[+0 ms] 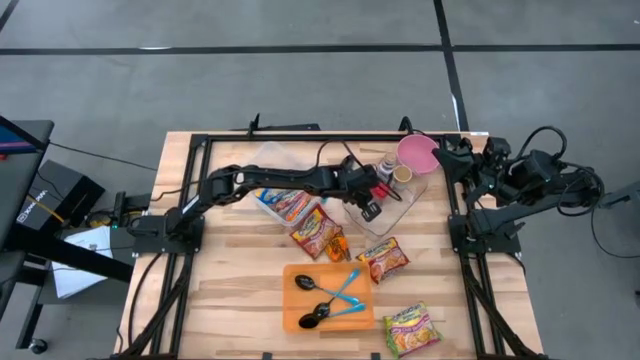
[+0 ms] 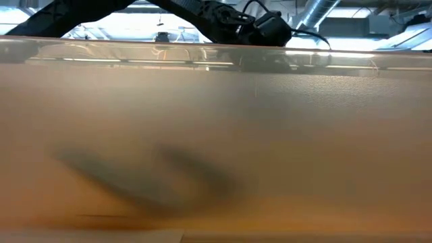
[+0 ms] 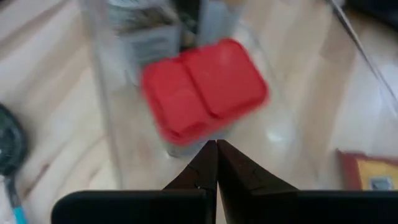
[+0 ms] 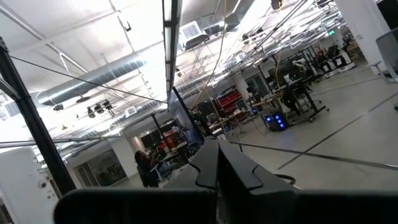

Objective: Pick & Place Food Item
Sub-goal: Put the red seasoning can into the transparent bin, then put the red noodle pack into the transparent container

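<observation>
My left gripper (image 1: 372, 210) (image 3: 216, 147) is shut and slants down over a clear plastic tub (image 1: 395, 215) (image 3: 102, 93) at the table's middle right. In the tub stands a jar with a red lid (image 1: 383, 190) (image 3: 205, 87), just ahead of the fingertips, beside a small cup (image 1: 403, 175). Several noodle packets lie flat on the wood: (image 1: 285, 205), (image 1: 315, 232), (image 1: 385, 260), (image 1: 410, 330). My right gripper (image 1: 447, 152) (image 4: 217, 149) is shut, held up at the far right, pointing into the room. My left gripper's shut fingertips (image 3: 211, 155) come slanting down from the table's left, right at the near edge of the jar's red lid (image 3: 199, 134). Whether they touch the lid, I cannot tell. The jar stands upright in the tub.
A pink bowl (image 1: 417, 152) sits at the tub's far end. An orange board (image 1: 300, 320) with black and blue spoons lies near the front edge. A black frame (image 1: 200, 150) borders the table. Something blurred and tan fills most of the low view.
</observation>
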`<state>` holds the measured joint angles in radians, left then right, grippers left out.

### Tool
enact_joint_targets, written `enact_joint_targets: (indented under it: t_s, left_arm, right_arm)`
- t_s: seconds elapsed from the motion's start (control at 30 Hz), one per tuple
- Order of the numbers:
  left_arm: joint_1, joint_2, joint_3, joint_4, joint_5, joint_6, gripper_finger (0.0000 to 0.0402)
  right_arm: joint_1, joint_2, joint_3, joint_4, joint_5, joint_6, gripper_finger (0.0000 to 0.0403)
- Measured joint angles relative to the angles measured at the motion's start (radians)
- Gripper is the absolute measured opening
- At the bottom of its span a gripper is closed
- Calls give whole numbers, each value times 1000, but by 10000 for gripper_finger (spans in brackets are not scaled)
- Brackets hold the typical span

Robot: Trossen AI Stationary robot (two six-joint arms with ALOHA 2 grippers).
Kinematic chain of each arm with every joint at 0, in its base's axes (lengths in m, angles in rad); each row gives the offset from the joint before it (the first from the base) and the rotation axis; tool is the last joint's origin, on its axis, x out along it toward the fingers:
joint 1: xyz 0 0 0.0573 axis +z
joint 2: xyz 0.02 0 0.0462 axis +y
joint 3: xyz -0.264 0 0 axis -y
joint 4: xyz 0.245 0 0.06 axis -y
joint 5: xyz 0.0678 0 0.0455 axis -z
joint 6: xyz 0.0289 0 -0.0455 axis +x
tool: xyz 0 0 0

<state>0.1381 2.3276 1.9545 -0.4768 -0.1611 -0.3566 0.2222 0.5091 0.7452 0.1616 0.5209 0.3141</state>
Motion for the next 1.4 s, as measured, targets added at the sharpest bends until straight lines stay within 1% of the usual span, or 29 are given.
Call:
enact_joint_targets:
  t_s: [0.27, 0.53, 0.63, 0.7, 0.83, 1.03, 1.13, 1.4]
  left_arm:
    - [20, 0, 0, 59, -17, -26, 0]
    - [12, 0, 0, 32, -15, -44, 0]
    - [-1, 0, 0, 30, 12, -46, 0]
    - [-12, 0, 0, 31, 12, -53, 0]
    - [-23, 7, 0, 85, 14, -74, 0]
    - [-15, 34, -2, 105, 1, -132, 0]
    - [-14, 44, 1, 160, 3, -162, 0]
    - [-14, 48, 0, 155, 11, -183, 0]
  right_arm:
    - [0, 0, 0, 0, 0, 0, 0]
    - [0, 0, 0, 0, -26, 8, 0]
    - [0, 0, 0, 0, -27, 8, 0]
    - [0, 0, 0, 0, -27, 8, 0]
    - [0, 0, 0, 0, -27, 8, 0]
    - [0, 0, 0, 0, -28, 8, 0]
    - [0, 0, 0, -1, -29, 10, 0]
    - [0, 0, 0, -5, -29, 19, 0]
